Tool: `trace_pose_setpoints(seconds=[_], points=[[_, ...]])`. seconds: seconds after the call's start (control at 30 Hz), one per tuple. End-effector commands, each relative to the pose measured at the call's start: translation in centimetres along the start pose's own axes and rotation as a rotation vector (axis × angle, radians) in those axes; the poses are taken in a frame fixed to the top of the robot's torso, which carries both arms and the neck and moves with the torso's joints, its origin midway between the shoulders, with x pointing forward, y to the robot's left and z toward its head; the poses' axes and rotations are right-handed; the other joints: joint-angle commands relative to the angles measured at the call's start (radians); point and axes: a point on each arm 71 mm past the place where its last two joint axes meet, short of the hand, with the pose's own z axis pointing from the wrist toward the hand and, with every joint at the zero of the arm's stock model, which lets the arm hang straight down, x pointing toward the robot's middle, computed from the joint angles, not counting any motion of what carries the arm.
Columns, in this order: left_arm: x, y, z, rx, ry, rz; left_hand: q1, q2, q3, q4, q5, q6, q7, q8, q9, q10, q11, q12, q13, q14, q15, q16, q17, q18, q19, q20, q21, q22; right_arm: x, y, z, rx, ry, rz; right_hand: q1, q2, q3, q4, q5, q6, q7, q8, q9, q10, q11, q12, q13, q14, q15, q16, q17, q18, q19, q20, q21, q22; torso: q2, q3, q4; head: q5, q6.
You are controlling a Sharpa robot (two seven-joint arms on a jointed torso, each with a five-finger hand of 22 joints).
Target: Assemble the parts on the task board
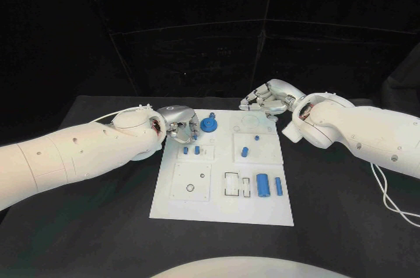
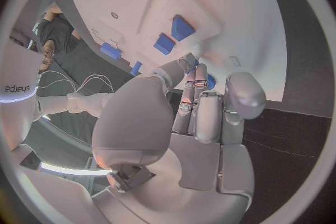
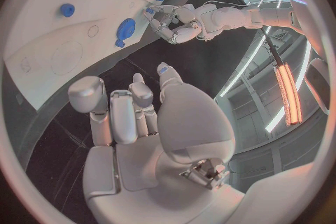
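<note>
The white task board (image 1: 166,205) lies in the middle of the black table. A round blue part (image 1: 208,125) stands near its far left corner, and my left hand (image 1: 179,125) hovers right beside it with fingers curled down toward the board. In the left wrist view a bit of blue (image 2: 210,81) shows behind the curled fingers (image 2: 192,89); whether they hold it is unclear. Two small blue pegs (image 1: 192,149) sit just in front of that hand. My right hand (image 1: 267,99) hangs past the board's far edge, fingers loosely bent, its palm (image 3: 140,151) holding nothing.
Another small blue part (image 1: 246,150) stands in the right middle plate. Two blue cylinders (image 1: 269,184) lie on the near right of the board beside rectangular slots (image 1: 233,184). Round holes (image 1: 189,187) mark the near left plate. Black table surrounds the board.
</note>
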Motion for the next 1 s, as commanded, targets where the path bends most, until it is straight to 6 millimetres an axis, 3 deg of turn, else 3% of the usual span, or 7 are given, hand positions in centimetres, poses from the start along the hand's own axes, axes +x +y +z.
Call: trace_pose_setpoints(seconds=[0.03,0.3,0.73,0.83,0.9,0.93,1.0], points=[[0.4,0.2,0.1,-0.027,0.043,-0.003,-0.014,-0.008,0.005,0.004,-0.007,-0.012,0.008,-0.016,-0.007,-0.008,0.01,-0.016,-0.005,0.018,-0.001,-0.004,-0.007,-0.017,0.002,0.005,-0.005,-0.004,-0.1,0.1,0.0,-0.008,0.001,0.003,0.003,0.008,-0.002,0.006,0.006,0.003,-0.003,0.004,0.0,-0.004,-0.003,0.002,0.0,0.038,-0.005,-0.005,0.001,0.019,0.0,-0.004,-0.003,0.0,0.0,-0.0004,0.0,0.001,0.0],[0.5,0.5,0.1,-0.056,0.068,-0.001,-0.019,-0.019,0.009,0.005,-0.01,-0.053,0.024,-0.055,-0.025,-0.033,0.026,-0.046,-0.014,0.014,0.011,-0.008,-0.02,-0.017,-0.004,0.015,-0.014,-0.008,-0.1,0.1,0.0,-0.007,0.001,0.002,0.003,0.008,-0.002,0.006,0.006,0.003,-0.003,0.004,0.0,-0.004,-0.003,0.002,0.0,0.038,-0.005,-0.005,0.001,0.019,0.0,-0.004,-0.003,0.0,0.0,-0.0006,0.0006,0.0,-0.001],[0.4,0.6,0.0,-0.065,0.058,0.0,-0.014,-0.03,0.016,0.0,-0.01,-0.106,0.029,-0.102,-0.035,-0.029,0.026,-0.059,-0.013,0.013,0.012,-0.005,-0.021,-0.015,-0.006,0.019,-0.011,-0.001,-0.2,-0.1,-0.1,0.003,-0.002,0.001,0.004,0.007,-0.003,0.006,0.006,0.002,-0.003,0.004,0.0,-0.013,-0.002,-0.007,-0.011,0.036,-0.004,-0.01,-0.006,0.02,-0.004,-0.004,-0.008,-0.01,0.0,-0.0008,0.0008,-0.002,-0.001],[0.3,1.0,-0.1,-0.075,0.047,0.0,-0.014,-0.034,0.017,0.0,-0.01,-0.13,0.032,-0.119,-0.035,-0.03,0.026,-0.063,-0.013,0.012,0.012,-0.005,-0.024,-0.015,-0.007,0.02,-0.012,0.0,-0.3,-0.2,-0.2,0.012,-0.002,-0.008,0.024,0.008,-0.002,0.001,0.006,-0.005,-0.001,0.003,-0.001,-0.131,-0.002,-0.152,-0.164,0.028,-0.004,-0.031,-0.029,0.032,-0.033,-0.003,-0.048,-0.078,0.0,-0.0009,0.0008,-0.003,0.0],[0.2,1.3,-0.3,-0.084,0.035,0.0,-0.014,-0.036,0.018,0.001,-0.01,-0.142,0.033,-0.127,-0.035,-0.031,0.027,-0.066,-0.013,0.012,0.013,-0.005,-0.027,-0.015,-0.007,0.02,-0.014,-0.001,-0.4,-0.3,-0.3,0.011,0.002,-0.047,0.08,0.013,0.022,-0.03,0.003,-0.002,-0.003,0.006,0.0,-0.214,-0.005,-0.271,-0.283,0.028,-0.007,-0.033,-0.029,0.033,-0.035,-0.006,-0.054,-0.086,-0.001,-0.0016,0.002,-0.005,0.001],[0.1,1.5,-0.4,-0.087,0.03,0.0,-0.014,-0.037,0.019,0.001,-0.01,-0.145,0.035,-0.129,-0.034,-0.036,0.029,-0.07,-0.014,0.011,0.014,-0.007,-0.03,-0.014,-0.008,0.021,-0.017,-0.003,-0.5,-0.4,-0.3,0.008,0.006,-0.072,0.115,0.021,0.046,-0.048,-0.03,0.013,-0.005,0.013,0.002,-0.232,-0.006,-0.319,-0.322,0.028,-0.01,-0.037,-0.033,0.034,-0.034,-0.01,-0.055,-0.085,0.0,-0.0017,0.0021,-0.006,0.003],[0.0,1.9,-0.7,-0.091,0.016,0.0,-0.016,-0.039,0.02,0.004,-0.009,-0.133,0.041,-0.123,-0.031,-0.052,0.04,-0.08,-0.018,0.008,0.02,-0.011,-0.039,-0.014,-0.011,0.024,-0.025,-0.008,-0.5,-0.5,-0.5,0.003,0.014,-0.132,0.156,0.018,0.077,-0.073,-0.054,0.033,-0.008,0.021,0.004,-0.256,-0.011,-0.394,-0.377,0.025,-0.012,-0.049,-0.047,0.034,-0.032,-0.013,-0.057,-0.086,-0.001,-0.0018,0.0019,-0.007,0.005]])
